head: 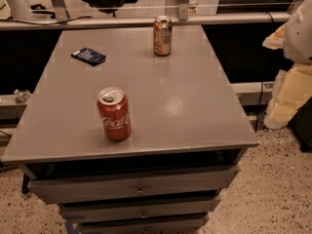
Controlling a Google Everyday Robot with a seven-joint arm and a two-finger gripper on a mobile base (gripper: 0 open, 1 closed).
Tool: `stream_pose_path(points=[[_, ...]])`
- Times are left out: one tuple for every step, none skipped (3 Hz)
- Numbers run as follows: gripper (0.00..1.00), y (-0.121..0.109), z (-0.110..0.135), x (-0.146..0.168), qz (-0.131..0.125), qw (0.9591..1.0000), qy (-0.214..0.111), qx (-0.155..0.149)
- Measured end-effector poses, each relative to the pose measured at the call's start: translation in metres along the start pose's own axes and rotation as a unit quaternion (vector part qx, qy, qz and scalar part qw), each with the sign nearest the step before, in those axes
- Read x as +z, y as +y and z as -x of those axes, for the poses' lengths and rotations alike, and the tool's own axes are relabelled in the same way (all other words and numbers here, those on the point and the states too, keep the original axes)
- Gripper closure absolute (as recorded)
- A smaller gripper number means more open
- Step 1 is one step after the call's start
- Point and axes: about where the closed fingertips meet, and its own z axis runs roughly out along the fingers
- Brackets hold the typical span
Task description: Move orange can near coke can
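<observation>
Hand at right edge; orange can well behind coke can.

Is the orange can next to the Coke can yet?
Nothing done yet. The orange can stands at the far edge of the table, apart from the coke can near the front. Nothing in hand: the gripper is open at the right edge of the view. Left: grasping the orange can, carrying it over.

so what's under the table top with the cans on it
Under the grey tabletop, which bears the coke can and orange can, sit three stacked drawers with knobs. Their contents are hidden; the gap above the top one is dark. The gripper is in view at the right edge.
</observation>
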Motion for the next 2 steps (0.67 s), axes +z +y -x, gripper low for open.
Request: stream_pose_path(points=[[0.0,0.0,0.0,0.0,0.0,1.0,0.0,0.0],[0.0,-0.0034,0.0024,0.0004,-0.003,0.9999,-0.013,0.0]])
